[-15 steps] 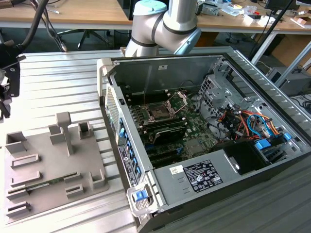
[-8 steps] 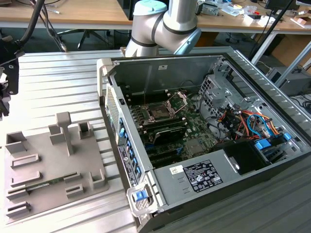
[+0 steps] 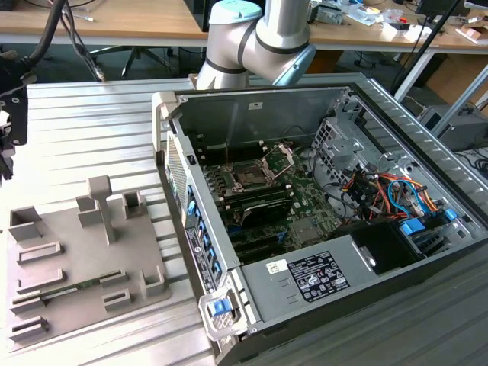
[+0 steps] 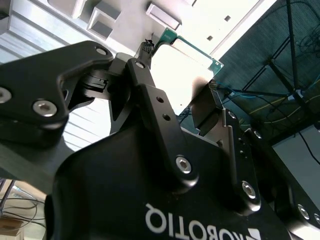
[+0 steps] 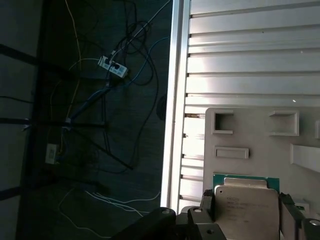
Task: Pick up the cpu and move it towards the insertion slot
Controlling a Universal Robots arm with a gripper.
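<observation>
The cpu, a flat silvery square with a thin green rim, sits between my two black fingers, and my gripper is shut on it. In the second wrist view the cpu shows bright white, clamped by its two opposite edges in the gripper. It hangs over the grey plastic tray, close to the table's edge. The insertion slot, a dark square socket with its metal load plate tilted up, lies on the green board inside the open computer case, well towards the exterior view's right of the tray.
The tray has raised posts and recesses, and a thin green memory stick lies in one of them. The ribbed metal table carries the tray and the case. The case walls, cables and drive cage surround the board. Beyond the table edge are floor cables.
</observation>
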